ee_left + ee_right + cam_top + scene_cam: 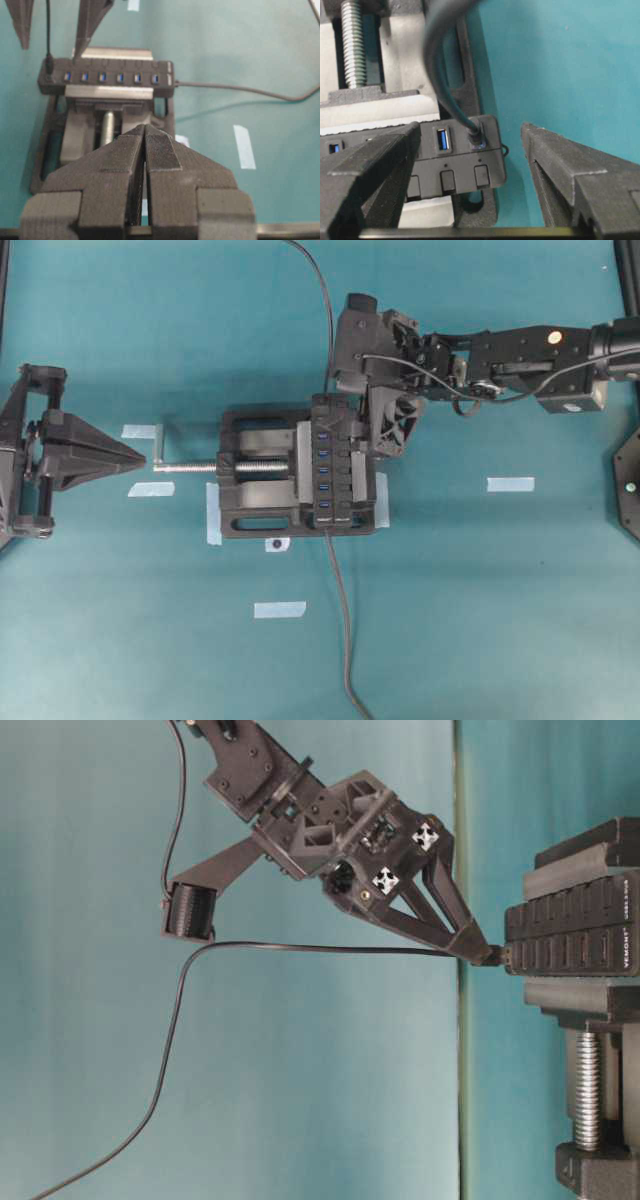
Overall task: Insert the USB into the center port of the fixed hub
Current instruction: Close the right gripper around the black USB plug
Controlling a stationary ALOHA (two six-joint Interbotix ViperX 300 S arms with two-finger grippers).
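The fixed hub (325, 468) is a black bar with blue slots, clamped in a vise. The USB (475, 132), a black plug on a dark cable, stands in the end port of the hub (455, 155), beside a bare blue slot. The center port (102, 77) is bare. My right gripper (471, 137) is open, its fingers wide on either side of the hub's end and touching neither plug nor cable. In the table-level view one right fingertip (478, 950) lies beside the plug. My left gripper (145, 458) is shut on nothing, left of the vise.
The black vise (255, 505) holds the hub, and its silver screw (190, 467) points at my left gripper. The hub's own grey cable (340, 620) runs toward the front edge. Tape strips (510, 484) lie on the teal table (500, 620).
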